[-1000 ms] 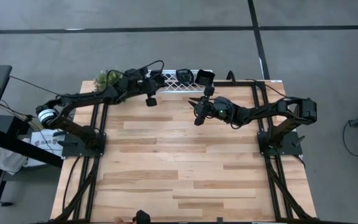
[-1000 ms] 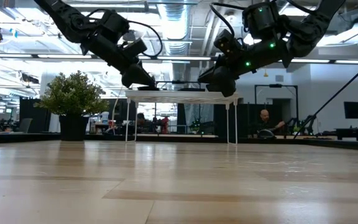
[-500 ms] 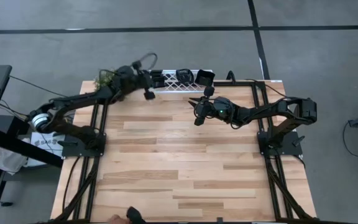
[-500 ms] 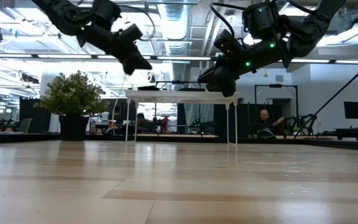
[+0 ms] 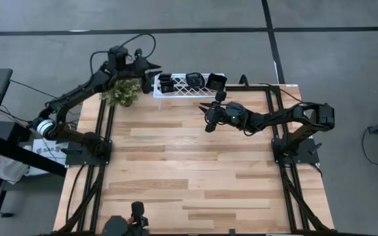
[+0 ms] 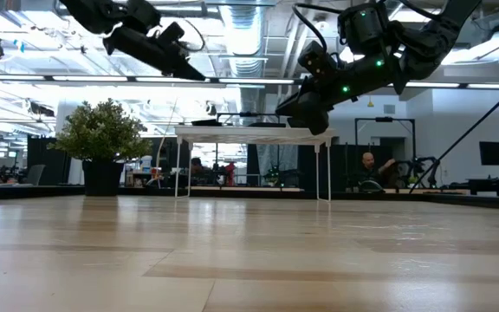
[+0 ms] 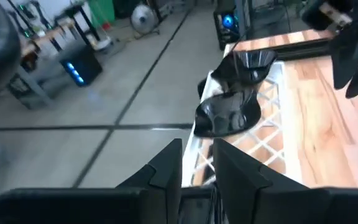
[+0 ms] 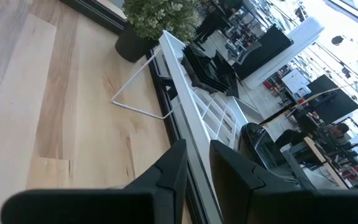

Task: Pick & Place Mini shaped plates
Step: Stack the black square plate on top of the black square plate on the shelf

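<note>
High view: plates (image 5: 188,80) sit on the rack (image 5: 176,92) at the table's (image 5: 189,170) far edge. Left gripper (image 5: 151,65) hangs beyond it, right gripper (image 5: 208,123) just before it.

Wrist views: both grippers' fingers stand slightly apart, holding nothing.

You have a pale wood-plank table (image 5: 189,170) with dark rails along both sides. At its far edge stands a white lattice rack (image 5: 176,92) on thin wire legs, and just beside the rack's left end sits a small potted plant (image 5: 123,93) in a dark pot. Around the table you see grey floor (image 5: 320,39) crossed by dark lines. Beyond the far edge, a seated person (image 6: 369,167) shows in the room.
</note>
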{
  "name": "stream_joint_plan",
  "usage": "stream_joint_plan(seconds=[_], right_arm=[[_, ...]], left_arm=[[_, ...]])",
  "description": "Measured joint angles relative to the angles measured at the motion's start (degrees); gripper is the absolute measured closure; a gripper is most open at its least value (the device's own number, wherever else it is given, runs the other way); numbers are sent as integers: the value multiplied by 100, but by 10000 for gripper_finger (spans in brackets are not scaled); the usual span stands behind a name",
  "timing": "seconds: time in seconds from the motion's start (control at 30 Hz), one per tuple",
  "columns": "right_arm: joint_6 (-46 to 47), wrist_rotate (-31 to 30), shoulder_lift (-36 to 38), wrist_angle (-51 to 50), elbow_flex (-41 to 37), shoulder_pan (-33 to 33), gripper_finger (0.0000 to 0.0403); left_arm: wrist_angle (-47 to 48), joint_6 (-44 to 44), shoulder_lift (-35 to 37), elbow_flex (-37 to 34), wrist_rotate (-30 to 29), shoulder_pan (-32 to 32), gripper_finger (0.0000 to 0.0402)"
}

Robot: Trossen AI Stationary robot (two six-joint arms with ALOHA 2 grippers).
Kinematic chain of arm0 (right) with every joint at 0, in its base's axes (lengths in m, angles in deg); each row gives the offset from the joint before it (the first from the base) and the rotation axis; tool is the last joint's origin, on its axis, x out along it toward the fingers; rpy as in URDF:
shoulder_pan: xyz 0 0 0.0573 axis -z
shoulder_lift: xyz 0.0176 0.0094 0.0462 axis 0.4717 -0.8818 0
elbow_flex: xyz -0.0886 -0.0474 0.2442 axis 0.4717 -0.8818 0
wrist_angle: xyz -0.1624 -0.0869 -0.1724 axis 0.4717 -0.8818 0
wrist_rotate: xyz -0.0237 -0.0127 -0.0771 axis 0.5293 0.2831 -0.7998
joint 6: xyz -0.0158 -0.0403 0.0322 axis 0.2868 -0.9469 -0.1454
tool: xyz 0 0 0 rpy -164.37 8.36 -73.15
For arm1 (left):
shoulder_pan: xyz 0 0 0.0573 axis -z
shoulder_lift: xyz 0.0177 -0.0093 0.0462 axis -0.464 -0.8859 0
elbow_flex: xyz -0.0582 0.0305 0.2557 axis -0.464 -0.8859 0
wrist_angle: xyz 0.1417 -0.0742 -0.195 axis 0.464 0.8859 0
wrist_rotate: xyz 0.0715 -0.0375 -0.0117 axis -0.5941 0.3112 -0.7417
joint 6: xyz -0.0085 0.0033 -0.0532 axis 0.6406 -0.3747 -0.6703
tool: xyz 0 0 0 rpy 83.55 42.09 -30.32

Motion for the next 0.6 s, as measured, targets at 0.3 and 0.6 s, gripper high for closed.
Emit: stream_joint_plan(seconds=[0.3, 0.6], right_arm=[[2, 0, 0, -20, 1, 9, 338], [2, 2, 0, -59, 1, 11, 338]], left_arm=[[150, 343, -578, 10, 132, 43, 309], [232, 444, -607, -37, 276, 12, 309]])
